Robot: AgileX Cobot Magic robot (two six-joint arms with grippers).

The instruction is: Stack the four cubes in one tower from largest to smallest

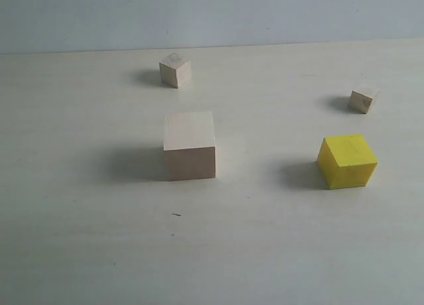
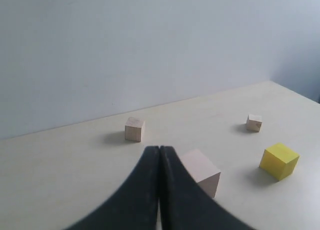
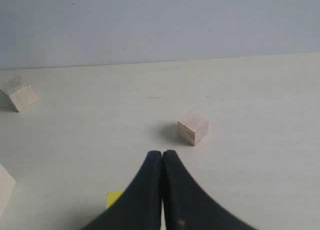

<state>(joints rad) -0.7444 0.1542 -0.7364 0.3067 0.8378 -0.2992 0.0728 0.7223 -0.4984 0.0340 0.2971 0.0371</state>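
Unstacked on the pale bench [image 1: 79, 252]: the big wood cube [image 1: 189, 146] stands at centre, with the yellow cube [image 1: 347, 161] well apart on its right. The small wood cube [image 1: 175, 70] sits behind the big one, and the tiny cube [image 1: 364, 99] behind the yellow. The left claw [image 2: 159, 155] and right claw [image 3: 162, 156] hang clear of every cube, jaws pressed together, gripping nothing.

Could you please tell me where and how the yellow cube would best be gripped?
Grip the yellow cube by two opposite side faces, coming down from above. It lies flat, with nothing touching it, but turned askew, so the shut right tool would probably need opening and turning to match.
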